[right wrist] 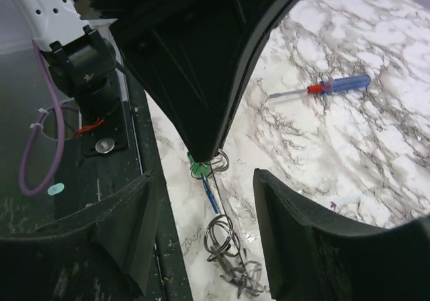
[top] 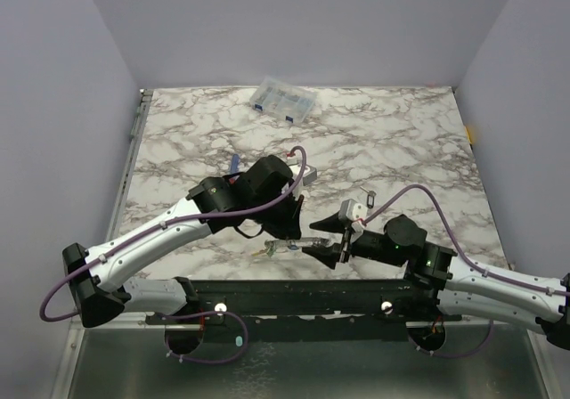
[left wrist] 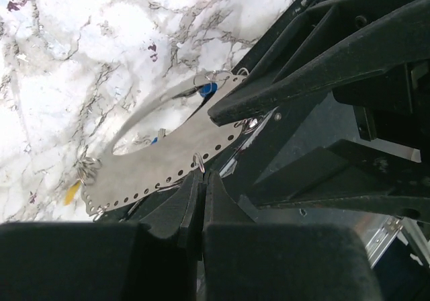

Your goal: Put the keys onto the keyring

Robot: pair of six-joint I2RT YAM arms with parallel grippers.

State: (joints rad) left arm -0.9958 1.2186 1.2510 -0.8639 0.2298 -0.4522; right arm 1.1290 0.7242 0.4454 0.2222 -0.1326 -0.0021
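Observation:
The keyring is a flat grey metal hoop with small holes along its rim. My left gripper is shut on its edge and holds it on edge well above the table. In the top view the keyring is near the front edge, under the left gripper. Keys hang from it on small split rings, among them a blue tag, a yellow tag and a green tag. My right gripper is open right in front of the hoop, with the hanging split rings between its fingers but not gripped.
A red-and-blue screwdriver lies on the marble behind the left arm. A clear compartment box sits at the back of the table. A small dark item lies to the right. The black rail runs along the near edge.

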